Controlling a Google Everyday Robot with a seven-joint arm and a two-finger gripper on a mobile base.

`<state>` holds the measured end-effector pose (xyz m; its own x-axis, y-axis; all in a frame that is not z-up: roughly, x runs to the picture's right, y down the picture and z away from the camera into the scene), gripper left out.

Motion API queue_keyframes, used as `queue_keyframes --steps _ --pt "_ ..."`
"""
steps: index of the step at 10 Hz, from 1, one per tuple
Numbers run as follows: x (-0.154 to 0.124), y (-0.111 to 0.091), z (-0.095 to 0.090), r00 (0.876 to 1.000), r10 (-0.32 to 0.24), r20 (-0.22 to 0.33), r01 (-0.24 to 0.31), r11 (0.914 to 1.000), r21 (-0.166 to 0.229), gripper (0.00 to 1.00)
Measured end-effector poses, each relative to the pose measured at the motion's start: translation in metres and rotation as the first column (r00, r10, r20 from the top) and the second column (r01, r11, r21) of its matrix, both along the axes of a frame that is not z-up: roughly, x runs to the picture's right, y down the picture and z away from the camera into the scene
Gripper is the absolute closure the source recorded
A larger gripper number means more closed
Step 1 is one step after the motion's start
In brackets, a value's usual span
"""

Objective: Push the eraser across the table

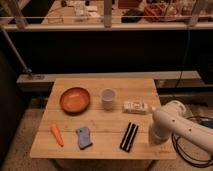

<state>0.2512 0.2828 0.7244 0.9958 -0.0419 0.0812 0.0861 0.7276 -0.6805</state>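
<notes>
Dim room, with a black wall panel (100, 52) behind a light wooden plank table (106, 127).
A pale horizontal rail (60, 27) with white upright posts (107, 12) runs along the top, and the area behind it is brighter and cluttered. A low grey ledge (175, 76) lies under the panel. The grey speckled floor (20, 135) carries looped black cables (187, 152) at the right.

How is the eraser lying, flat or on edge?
Flat: the eraser shows its broad striped face upward on the table. The gripper, shut, is right of it, apart.
</notes>
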Motion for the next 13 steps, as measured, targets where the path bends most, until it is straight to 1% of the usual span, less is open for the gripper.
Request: queue_keyframes --steps 6,9,13 --pt "-0.011 0.006 0.018 1.0 -0.025 0.007 0.025 0.9997 -0.006 0.98" --pt "-0.023 0.007 0.025 0.998 -0.054 0.02 0.054 0.9984 -0.014 0.98" --pt "-0.031 0.012 0.031 0.996 -0.087 0.03 0.088 0.996 -0.015 0.98"
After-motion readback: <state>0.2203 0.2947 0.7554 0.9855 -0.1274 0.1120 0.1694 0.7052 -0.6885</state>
